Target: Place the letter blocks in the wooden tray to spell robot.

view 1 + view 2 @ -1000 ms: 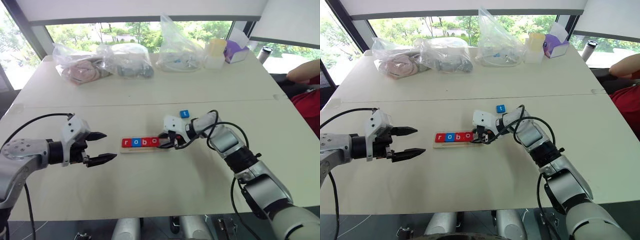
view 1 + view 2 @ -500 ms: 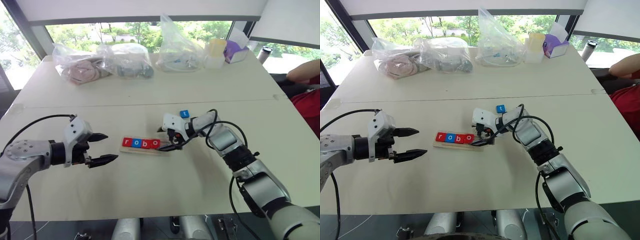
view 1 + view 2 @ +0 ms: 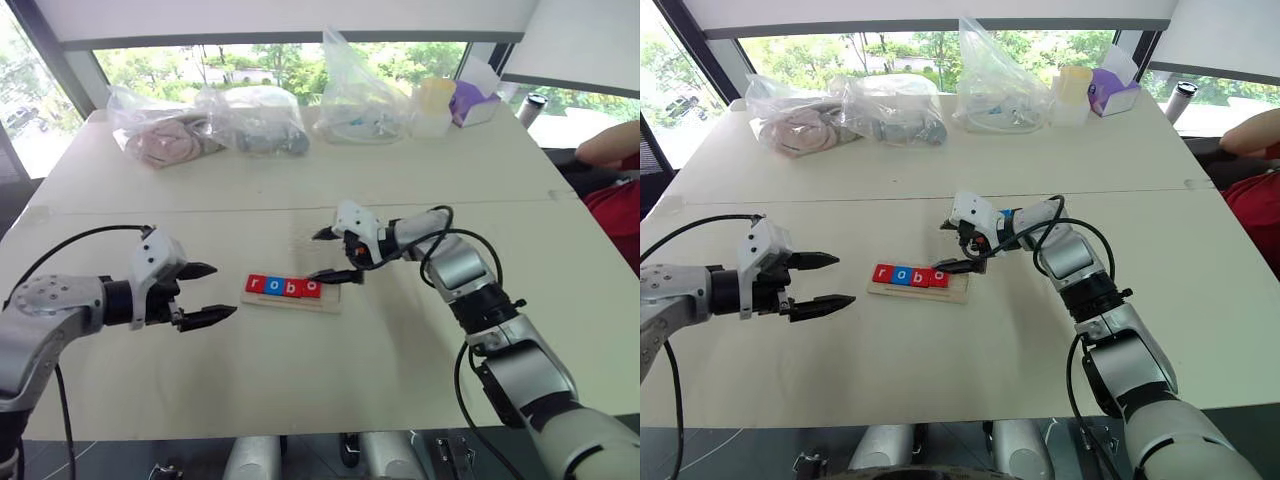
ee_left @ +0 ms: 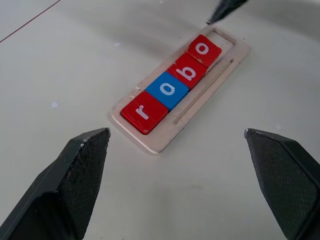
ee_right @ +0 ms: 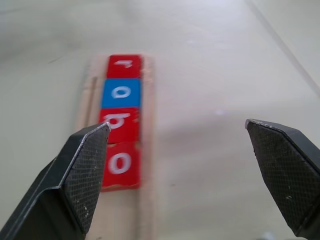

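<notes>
A pale table [image 3: 300, 380] runs out towards bright windows. Nearest, the left gripper [image 3: 203, 293] hovers just above the tabletop with its fingers spread apart and empty, pointing at the wooden tray [image 3: 325, 303]. In the tray four letter blocks [image 3: 284, 287] lie touching in a row, red r, blue o, red b, red o; the slot at its right end is bare. Just above that end hangs the right gripper [image 3: 333, 254], fingers wide, holding nothing. Clear plastic bags [image 3: 258, 118] line the far edge.

Silver-grey jointed arms, black cables, white-housed black-fingered left hand [image 3: 205, 293].
</notes>
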